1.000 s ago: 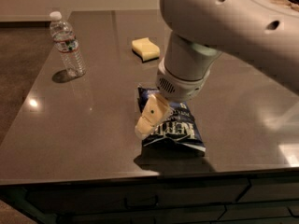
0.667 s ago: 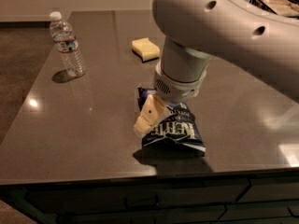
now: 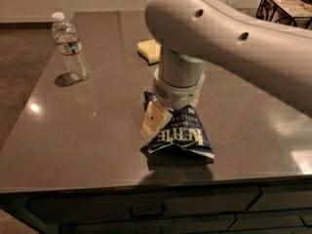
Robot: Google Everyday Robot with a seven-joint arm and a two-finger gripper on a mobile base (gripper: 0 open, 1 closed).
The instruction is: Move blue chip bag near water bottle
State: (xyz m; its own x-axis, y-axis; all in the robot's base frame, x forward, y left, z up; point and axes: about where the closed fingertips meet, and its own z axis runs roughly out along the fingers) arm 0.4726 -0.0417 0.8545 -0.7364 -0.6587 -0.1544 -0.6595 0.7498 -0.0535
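The blue chip bag lies on the dark counter near its front edge, with its white lettering facing me. My gripper is down on the bag's upper left part. The wide white wrist above it hides the bag's top. The water bottle stands upright at the counter's far left, well apart from the bag and the gripper.
A pale yellow sponge lies at the back of the counter, partly behind my arm. A black wire rack stands at the far right. The counter's left edge runs close to the bottle. Drawers sit below the front edge.
My arm has swung left and the wrist has come lower over the bag. The bag, bottle and sponge have not moved.
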